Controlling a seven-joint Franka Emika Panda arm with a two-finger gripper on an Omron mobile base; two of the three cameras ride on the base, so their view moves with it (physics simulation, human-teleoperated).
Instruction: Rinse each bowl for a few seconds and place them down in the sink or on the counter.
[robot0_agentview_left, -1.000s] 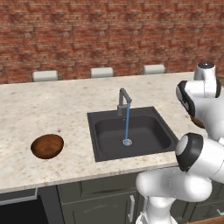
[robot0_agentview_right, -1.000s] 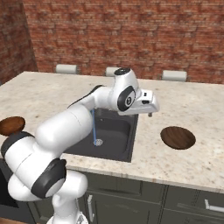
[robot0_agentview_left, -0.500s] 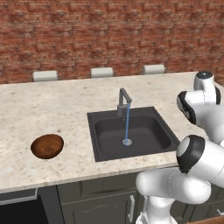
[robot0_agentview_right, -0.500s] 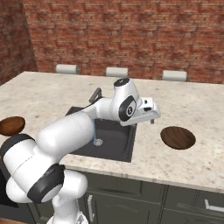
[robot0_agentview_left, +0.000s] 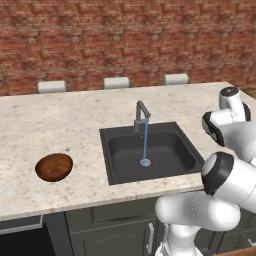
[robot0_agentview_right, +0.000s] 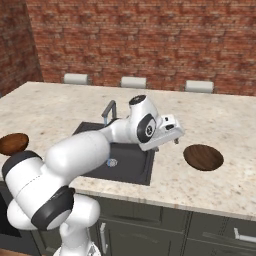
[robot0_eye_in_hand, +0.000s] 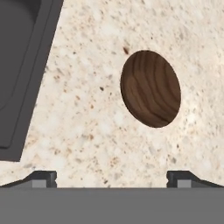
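Gripper (robot0_agentview_right: 172, 134) hangs above the counter (robot0_agentview_right: 220, 125), just right of the sink (robot0_agentview_right: 131, 165), between the sink's right rim and the right bowl (robot0_agentview_right: 203, 157). Jaws spread wide, nothing between them, nothing held. In the hand view the two fingertips (robot0_eye_in_hand: 43, 178) sit far apart at the bottom edge, with bare speckled stone between them.

Right bowl: on the counter, right of the sink, near the front edge, resting flat, well apart from the basin. In the right base view it lies just past the gripper, lower right of it, not touching. In the hand view the bowl (robot0_eye_in_hand: 151, 88) sits up and right of centre, ahead of the fingers and closer to the right tip's side, with a clear strip of counter (robot0_eye_in_hand: 87, 131) between it and the tips. Wood grain visible inside. The sink's dark rim (robot0_eye_in_hand: 26, 65) runs along the left of that view.

Left bowl (robot0_agentview_left: 54, 166): on the counter left of the sink, near the front edge, well apart from the gripper, with the whole basin in between. It also shows at the left edge of the right base view (robot0_agentview_right: 13, 143).

Sink (robot0_agentview_left: 147, 150): black basin, silver drain. Faucet (robot0_agentview_left: 141, 115) stands at the back rim, with a thin stream of water (robot0_agentview_left: 145, 142) falling onto the drain. Neither bowl is in the basin or under the stream.
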